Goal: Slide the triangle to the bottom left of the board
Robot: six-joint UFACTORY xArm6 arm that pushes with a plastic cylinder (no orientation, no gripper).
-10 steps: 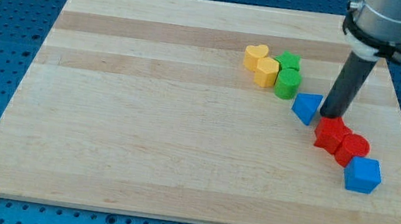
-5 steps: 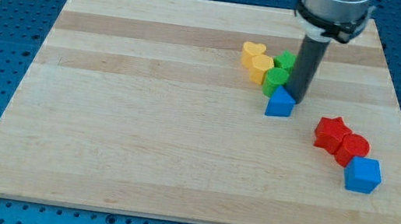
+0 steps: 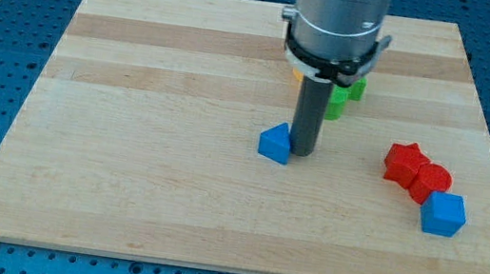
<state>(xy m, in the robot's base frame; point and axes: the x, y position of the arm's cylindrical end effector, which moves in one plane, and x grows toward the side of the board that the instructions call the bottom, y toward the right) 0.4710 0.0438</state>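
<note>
The blue triangle (image 3: 274,143) lies near the middle of the wooden board (image 3: 129,140), a little to the view's right of centre. My tip (image 3: 302,152) stands on the board right against the triangle's right side. The rod rises from there and its housing hides part of the blocks behind it.
Two green blocks (image 3: 337,102) and a yellow block (image 3: 295,71) peek out behind the rod near the view's top. A red star-like block (image 3: 404,163), a red block (image 3: 431,180) and a blue cube (image 3: 444,214) sit together at the view's right.
My tip has moved down and to the view's left, pushing the blue triangle away from the green and yellow blocks toward the board's middle. The red blocks and blue cube have not moved.
</note>
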